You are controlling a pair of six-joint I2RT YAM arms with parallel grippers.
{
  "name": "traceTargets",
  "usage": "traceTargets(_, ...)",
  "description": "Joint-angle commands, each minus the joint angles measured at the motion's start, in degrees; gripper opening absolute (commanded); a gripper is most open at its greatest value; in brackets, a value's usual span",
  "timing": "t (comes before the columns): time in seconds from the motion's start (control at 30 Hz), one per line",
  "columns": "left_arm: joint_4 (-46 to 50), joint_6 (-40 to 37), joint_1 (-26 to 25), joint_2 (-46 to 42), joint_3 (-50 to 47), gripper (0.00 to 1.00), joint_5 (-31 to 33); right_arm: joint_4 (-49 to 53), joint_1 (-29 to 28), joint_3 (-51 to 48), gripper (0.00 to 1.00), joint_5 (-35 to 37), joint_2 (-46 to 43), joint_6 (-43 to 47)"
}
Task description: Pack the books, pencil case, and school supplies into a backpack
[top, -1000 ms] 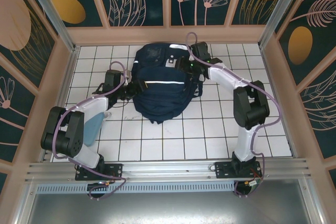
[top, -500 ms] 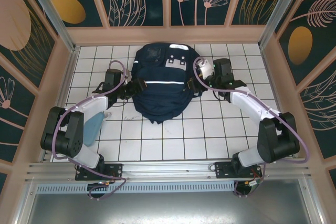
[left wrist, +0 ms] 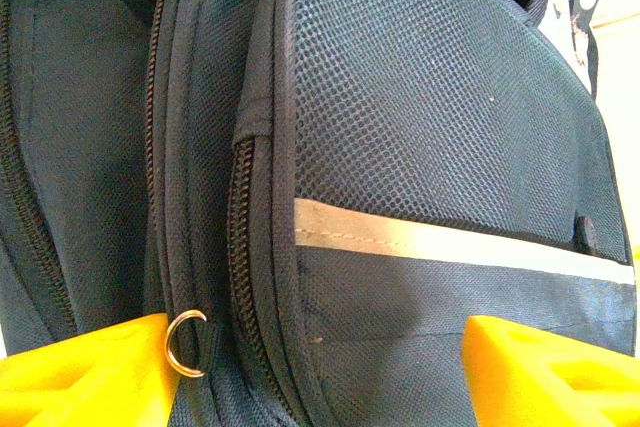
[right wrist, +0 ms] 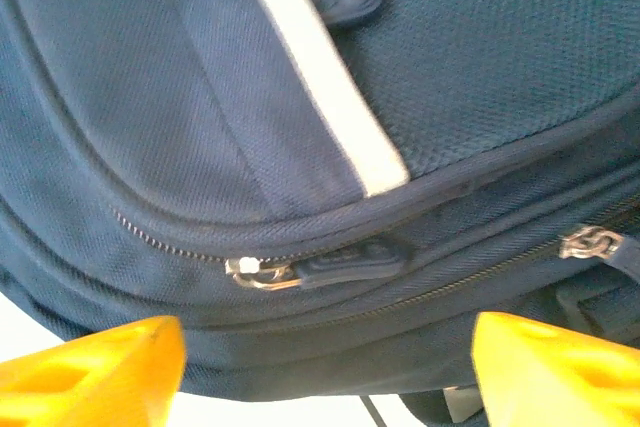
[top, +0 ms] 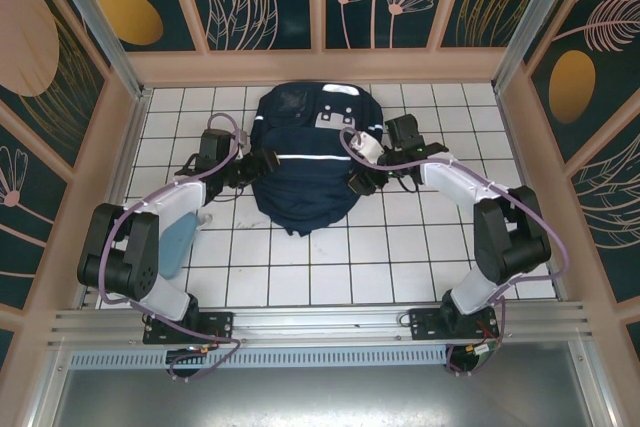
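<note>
The dark navy backpack (top: 300,172) lies closed on the white tiled table, its white reflective stripe (top: 312,157) facing up. My left gripper (top: 250,167) is open at the bag's left side; in the left wrist view its yellow fingers (left wrist: 80,372) stand wide apart in front of the fabric (left wrist: 400,147), with a metal zipper ring (left wrist: 188,343) beside the left finger. My right gripper (top: 362,179) is open at the bag's right side. Its yellow fingers (right wrist: 90,372) stand on either side of a closed zipper with a dark pull tab (right wrist: 350,262). The books are hidden.
A pale blue flat thing (top: 180,242) lies on the tiles under my left arm. Wooden walls (top: 320,65) and metal posts fence the table on three sides. Bare tiles (top: 330,267) stretch between the backpack and the arm bases. A second zipper slider (right wrist: 590,242) shows at the right.
My right arm has swung from the backpack's top right corner down to its right side. Its jaws have widened. The left arm and the backpack have hardly moved.
</note>
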State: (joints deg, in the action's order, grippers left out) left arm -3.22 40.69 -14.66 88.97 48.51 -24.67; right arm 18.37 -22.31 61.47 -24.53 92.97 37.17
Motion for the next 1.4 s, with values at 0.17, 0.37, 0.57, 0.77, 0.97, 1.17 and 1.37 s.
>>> traceTargets(0.17,1.2,-1.31,-0.35,0.27,2.86,0.73,1.35,-3.6,0.47,1.44,0.63,-1.11,1.56,7.92)
traceTargets(0.37,1.64,-1.31,-0.32,0.59,3.26,0.73,1.89,-2.19,1.08,2.46,0.52,-4.51,2.21,10.65)
traceTargets(0.57,1.64,-1.2,-0.37,0.95,3.16,0.73,1.72,-2.9,2.06,2.57,0.67,-6.09,1.97,10.64)
traceTargets(0.77,1.56,-1.14,-0.35,1.16,3.1,0.73,1.55,0.61,2.09,5.67,0.7,-11.61,4.54,12.49)
traceTargets(0.97,1.47,-1.04,-0.31,1.16,2.88,0.73,1.29,1.38,2.07,7.84,0.68,-11.15,7.75,11.96)
traceTargets(1.17,1.12,-0.75,-0.32,1.27,2.6,0.73,0.77,3.32,1.96,8.62,0.61,-12.28,9.05,11.48)
traceTargets(1.37,0.5,-0.52,-0.36,1.39,2.29,0.73,0.16,12.64,1.14,8.78,0.47,-17.61,6.95,13.01)
